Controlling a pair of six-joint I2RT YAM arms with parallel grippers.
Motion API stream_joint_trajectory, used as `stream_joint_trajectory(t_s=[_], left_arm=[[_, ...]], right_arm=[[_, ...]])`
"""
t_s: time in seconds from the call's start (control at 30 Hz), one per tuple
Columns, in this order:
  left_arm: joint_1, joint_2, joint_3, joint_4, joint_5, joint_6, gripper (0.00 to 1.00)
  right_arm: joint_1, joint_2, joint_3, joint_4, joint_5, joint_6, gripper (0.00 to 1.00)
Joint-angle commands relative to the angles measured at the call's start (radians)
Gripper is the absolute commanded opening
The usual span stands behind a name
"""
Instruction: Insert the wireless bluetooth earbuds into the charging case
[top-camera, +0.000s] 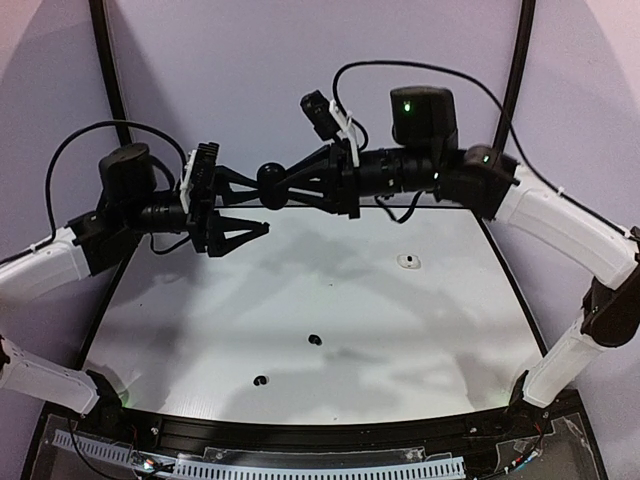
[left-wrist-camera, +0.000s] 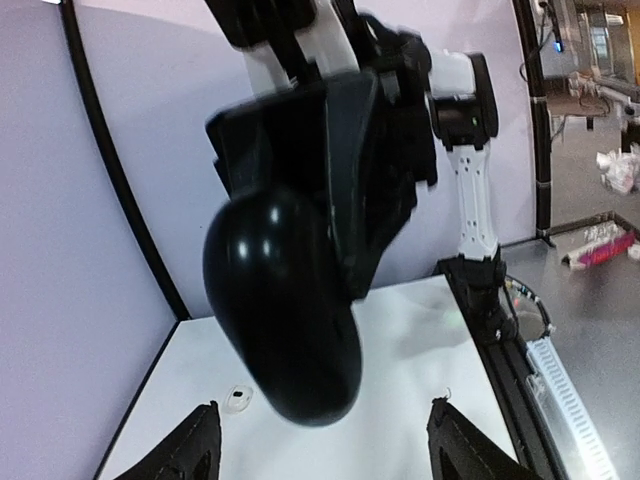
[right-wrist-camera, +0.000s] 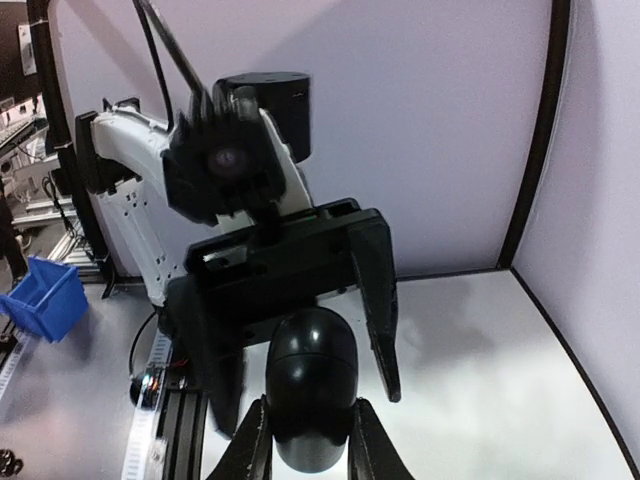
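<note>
Holding station in mid-air, both arms are raised above the white table (top-camera: 450, 330), and their grippers meet nose to nose over the rear half of the surface.

On the right gripper (top-camera: 285, 187), the two fingers (right-wrist-camera: 250, 440) are clamped on the black charging case (top-camera: 270, 184), one on each flank. The right wrist view shows the case as a glossy, egg-shaped body. It is seated between the fingers with its rounded end pointing away from the wrist. A seam between lid and body can be made out.

On the left gripper (top-camera: 265, 206), the fingers stand wide apart. In the left wrist view, the fingertips (left-wrist-camera: 195, 445) sit at the two bottom corners. The case hangs between and above them, with a gap on each side. The left fingers do not touch the case.

The earbuds lie on the table, well below both grippers and well apart from the case:
- The two black earbuds are separate from each other. One (top-camera: 314, 339) is near the centre of the table. The other (top-camera: 261, 380) is closer to the near edge and further left.
- A flat white oval object, not an earbud (top-camera: 407, 261), lies in the right rear area. It is too small to tell whether it is one piece or two.
</note>
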Motion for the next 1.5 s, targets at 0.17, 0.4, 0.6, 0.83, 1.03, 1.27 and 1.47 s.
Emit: stream_joint_trajectory(t_s=[0.17,0.4,0.6,0.83,1.03,1.27,1.47], left_arm=[[0.0,0.119,0.232,-0.599,0.107,0.322,0.62],[-0.004,0.166,0.284,-0.677,0.135,0.319,0.53],[-0.005,0.182,0.299,-0.703,0.15,0.308,0.52],[-0.006,0.185,0.32,-0.676,0.168,0.287,0.4],[-0.007,0.19,0.329,-0.697,0.172,0.3,0.38],[-0.007,0.19,0.331,-0.704,0.182,0.32,0.12],[-0.007,0.185,0.324,-0.68,0.192,0.319,0.01]], right_arm=[[0.004,0.203,0.376,-0.816,0.062,-0.119,0.0],[0.036,0.179,0.356,-0.664,0.085,-0.169,0.0],[0.037,0.157,0.315,-0.602,0.064,-0.172,0.0],[0.044,0.2,0.365,-0.635,0.062,-0.172,0.0],[0.045,0.201,0.364,-0.628,0.061,-0.175,0.0],[0.047,0.208,0.371,-0.619,0.056,-0.183,0.0],[0.047,0.201,0.351,-0.602,0.082,-0.16,0.08]])
